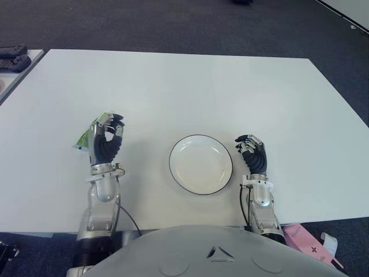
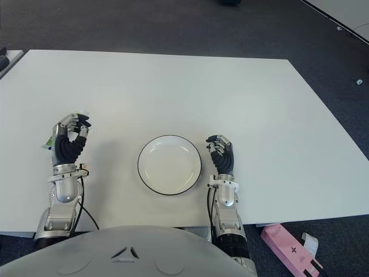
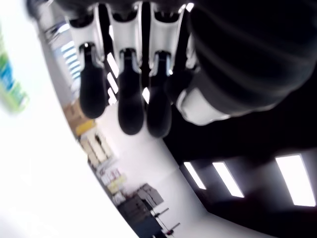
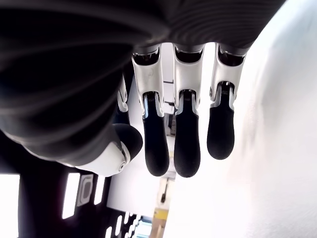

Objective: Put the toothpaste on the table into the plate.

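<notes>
The toothpaste (image 1: 85, 137), a green and white tube, lies on the white table (image 1: 190, 86) left of the plate. My left hand (image 1: 112, 126) hovers right beside it and hides part of the tube. In the left wrist view the fingers (image 3: 131, 104) hang loosely with nothing between them, and the toothpaste (image 3: 11, 84) shows off to one side. The white plate (image 1: 200, 167) with a dark rim sits near the table's front edge and holds nothing. My right hand (image 1: 248, 141) shows just right of the plate, its fingers (image 4: 187, 144) relaxed and holding nothing.
Dark objects (image 1: 12, 57) sit on a neighbouring surface at the far left. A pink box (image 1: 308, 245) lies on the floor past the table's front right corner. Dark carpet surrounds the table.
</notes>
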`<state>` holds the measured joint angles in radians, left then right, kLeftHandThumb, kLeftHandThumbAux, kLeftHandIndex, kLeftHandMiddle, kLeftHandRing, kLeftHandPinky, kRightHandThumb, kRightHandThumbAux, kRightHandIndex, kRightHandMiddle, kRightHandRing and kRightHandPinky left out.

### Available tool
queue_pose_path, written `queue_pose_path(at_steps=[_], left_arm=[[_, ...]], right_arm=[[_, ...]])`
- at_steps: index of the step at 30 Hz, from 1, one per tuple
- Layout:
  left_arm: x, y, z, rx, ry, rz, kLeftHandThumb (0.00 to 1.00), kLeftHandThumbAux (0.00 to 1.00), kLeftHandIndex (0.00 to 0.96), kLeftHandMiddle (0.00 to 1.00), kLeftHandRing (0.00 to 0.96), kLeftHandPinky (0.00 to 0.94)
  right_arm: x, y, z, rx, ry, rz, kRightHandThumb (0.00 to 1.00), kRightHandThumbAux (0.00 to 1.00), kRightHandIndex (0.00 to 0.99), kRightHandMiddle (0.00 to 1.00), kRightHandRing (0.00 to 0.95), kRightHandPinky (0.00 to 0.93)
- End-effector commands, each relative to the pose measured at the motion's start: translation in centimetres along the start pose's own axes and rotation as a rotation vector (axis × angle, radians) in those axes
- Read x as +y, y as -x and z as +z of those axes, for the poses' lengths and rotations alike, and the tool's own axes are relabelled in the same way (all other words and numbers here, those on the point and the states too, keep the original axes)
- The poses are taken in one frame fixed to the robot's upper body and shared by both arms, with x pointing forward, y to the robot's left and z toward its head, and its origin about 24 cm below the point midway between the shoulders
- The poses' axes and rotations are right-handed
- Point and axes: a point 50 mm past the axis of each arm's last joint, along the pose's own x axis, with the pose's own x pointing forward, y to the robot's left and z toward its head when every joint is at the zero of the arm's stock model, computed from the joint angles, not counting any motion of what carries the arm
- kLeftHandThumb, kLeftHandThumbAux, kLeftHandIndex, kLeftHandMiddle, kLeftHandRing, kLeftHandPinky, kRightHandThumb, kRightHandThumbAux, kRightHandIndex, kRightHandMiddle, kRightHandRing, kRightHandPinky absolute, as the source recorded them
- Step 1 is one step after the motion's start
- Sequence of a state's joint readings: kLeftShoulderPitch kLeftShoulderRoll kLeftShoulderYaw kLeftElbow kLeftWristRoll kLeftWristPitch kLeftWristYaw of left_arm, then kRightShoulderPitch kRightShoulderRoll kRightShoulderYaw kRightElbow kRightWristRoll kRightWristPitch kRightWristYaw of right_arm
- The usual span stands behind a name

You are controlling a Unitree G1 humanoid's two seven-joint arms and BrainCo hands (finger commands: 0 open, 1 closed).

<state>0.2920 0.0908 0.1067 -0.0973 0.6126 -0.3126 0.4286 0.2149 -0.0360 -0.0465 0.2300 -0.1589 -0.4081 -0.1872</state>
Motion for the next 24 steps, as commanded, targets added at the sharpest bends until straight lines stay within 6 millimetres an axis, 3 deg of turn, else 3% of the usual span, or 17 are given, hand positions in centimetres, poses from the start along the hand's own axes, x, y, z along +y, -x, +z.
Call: queue_pose_path(at_steps=[1, 7, 15, 17, 20, 24], left_arm=[[0.5, -0.9, 0.4, -0.066, -0.162, 0.065, 0.698, 0.726, 0.432, 0.561, 0.592, 0.621], [0.9, -1.5, -0.1, -0.07, -0.278, 0.083, 0.698, 0.727, 0.43, 0.571, 0.606, 0.612], [1.8, -3.1, -1.6, -0.044, -0.459, 0.068, 0.684, 0.719, 0.421, 0.433, 0.443, 0.426], [2.0, -3.7, -2.2, -0.02, -0.503, 0.058, 0.418, 0.612, 0.38, 0.392, 0.405, 0.399], [2.1, -4.0, -2.6, 0.02, -0.575, 0.032, 0.318, 0.513, 0.318, 0.355, 0.379, 0.417], [2.1, -4.2, -2.9, 0.076, -0.653, -0.008, 0.314, 0.407, 0.242, 0.318, 0.365, 0.442]], right_arm=[[0.2, 0.0, -0.2, 0.015, 0.003, 0.004, 0.704, 0.732, 0.43, 0.496, 0.533, 0.553], [0.2, 0.0, -0.3, 0.03, 0.006, -0.001, 0.702, 0.732, 0.429, 0.491, 0.528, 0.541], [0.2, 0.1, -0.3, 0.02, 0.005, -0.005, 0.703, 0.732, 0.43, 0.492, 0.525, 0.547], [0.3, 0.1, -0.3, 0.019, 0.006, -0.001, 0.704, 0.732, 0.43, 0.493, 0.528, 0.548], [0.2, 0.1, -0.4, 0.022, 0.01, 0.003, 0.704, 0.732, 0.43, 0.496, 0.531, 0.548], [0.1, 0.1, -0.5, 0.04, 0.011, -0.003, 0.705, 0.731, 0.43, 0.491, 0.527, 0.536]])
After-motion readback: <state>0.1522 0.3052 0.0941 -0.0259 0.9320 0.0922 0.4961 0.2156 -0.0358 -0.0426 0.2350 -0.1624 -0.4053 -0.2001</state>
